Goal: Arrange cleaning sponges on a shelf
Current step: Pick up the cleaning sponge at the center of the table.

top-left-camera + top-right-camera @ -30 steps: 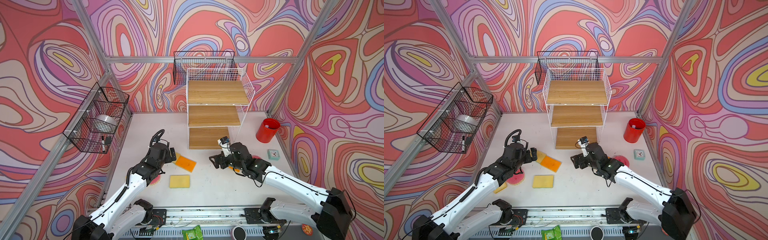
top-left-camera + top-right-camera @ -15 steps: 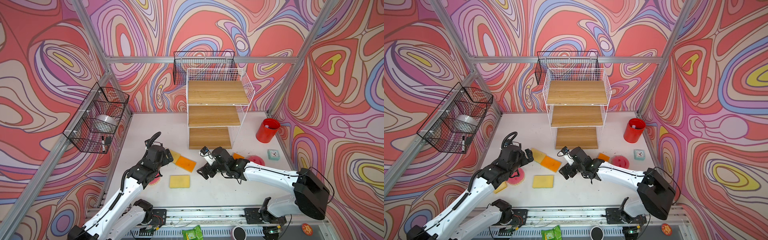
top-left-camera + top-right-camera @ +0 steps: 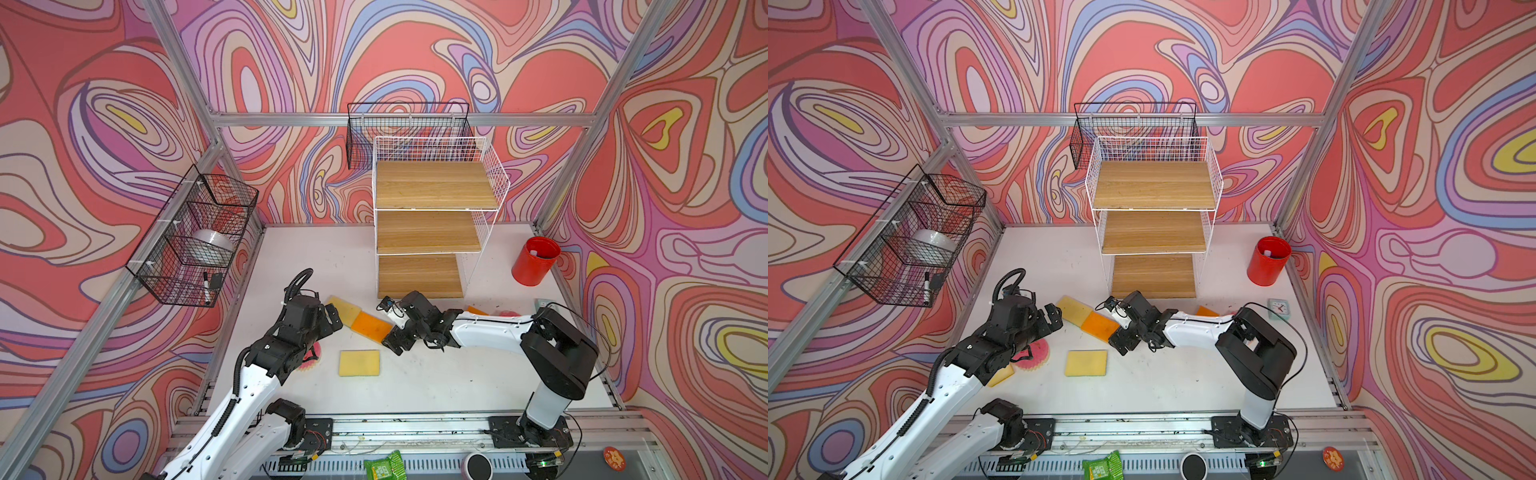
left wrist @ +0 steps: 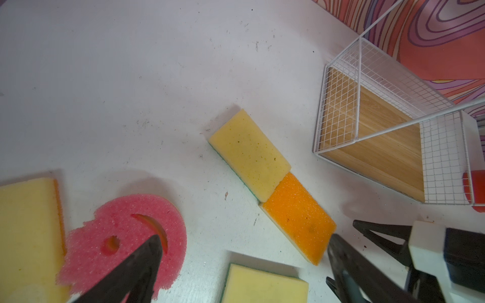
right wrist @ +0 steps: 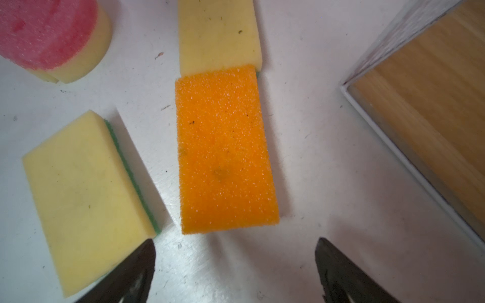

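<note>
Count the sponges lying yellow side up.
3: far yellow sponge touching the orange sponge; middle yellow sponge alone; leftmost yellow sponge half under the left arm. Others may be hidden.

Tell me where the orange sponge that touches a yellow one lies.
In both top views the orange sponge lies on the table off the front left corner of the shelf, end to end with a yellow-side-up sponge, just before the right end effector.

The orange sponge (image 5: 223,149) is coarse, open-pored foam; the yellow sponge (image 5: 84,189) is finer, matt. The shelf (image 3: 432,185) has grained wood boards in white-coated wire.
</note>
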You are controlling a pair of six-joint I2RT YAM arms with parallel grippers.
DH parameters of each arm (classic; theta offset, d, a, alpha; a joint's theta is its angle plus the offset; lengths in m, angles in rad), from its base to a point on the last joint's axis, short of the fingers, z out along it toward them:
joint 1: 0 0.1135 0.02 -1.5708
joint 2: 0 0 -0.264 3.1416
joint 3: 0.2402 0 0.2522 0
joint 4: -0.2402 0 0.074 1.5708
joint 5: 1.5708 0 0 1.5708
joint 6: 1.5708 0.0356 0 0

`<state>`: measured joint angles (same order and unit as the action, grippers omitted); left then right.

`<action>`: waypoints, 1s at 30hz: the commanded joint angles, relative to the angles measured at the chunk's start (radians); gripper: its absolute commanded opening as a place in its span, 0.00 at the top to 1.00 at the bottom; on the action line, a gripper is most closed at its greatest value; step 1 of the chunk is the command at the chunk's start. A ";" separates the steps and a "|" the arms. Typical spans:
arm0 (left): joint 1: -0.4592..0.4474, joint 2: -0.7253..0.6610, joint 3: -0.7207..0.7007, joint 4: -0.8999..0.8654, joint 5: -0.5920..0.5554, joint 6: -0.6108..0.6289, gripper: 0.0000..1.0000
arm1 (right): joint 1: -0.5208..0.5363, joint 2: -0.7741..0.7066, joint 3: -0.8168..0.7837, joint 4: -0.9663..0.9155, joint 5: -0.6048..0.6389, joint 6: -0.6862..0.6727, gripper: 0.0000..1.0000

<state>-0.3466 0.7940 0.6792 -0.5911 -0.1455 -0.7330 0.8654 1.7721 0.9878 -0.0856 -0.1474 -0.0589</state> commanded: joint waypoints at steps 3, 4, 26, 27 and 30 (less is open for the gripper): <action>0.015 0.007 0.053 -0.070 0.030 0.027 0.00 | -0.005 0.065 0.032 0.037 -0.031 -0.037 0.06; 0.016 0.015 0.065 -0.077 0.031 0.033 0.00 | -0.006 0.073 0.039 0.039 -0.039 -0.035 0.10; 0.018 -0.009 0.100 -0.131 0.028 0.054 0.00 | -0.004 0.141 0.070 0.050 -0.036 -0.024 0.18; 0.019 -0.009 0.102 -0.133 0.029 0.053 0.00 | -0.003 0.137 0.066 0.051 -0.042 -0.024 0.17; 0.020 -0.009 0.105 -0.133 0.033 0.054 0.00 | -0.001 0.128 0.059 0.051 -0.056 -0.024 0.14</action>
<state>-0.3328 0.7933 0.7532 -0.6804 -0.1131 -0.6842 0.8631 1.9030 1.0615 -0.0433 -0.1829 -0.0841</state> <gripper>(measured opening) 0.998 0.855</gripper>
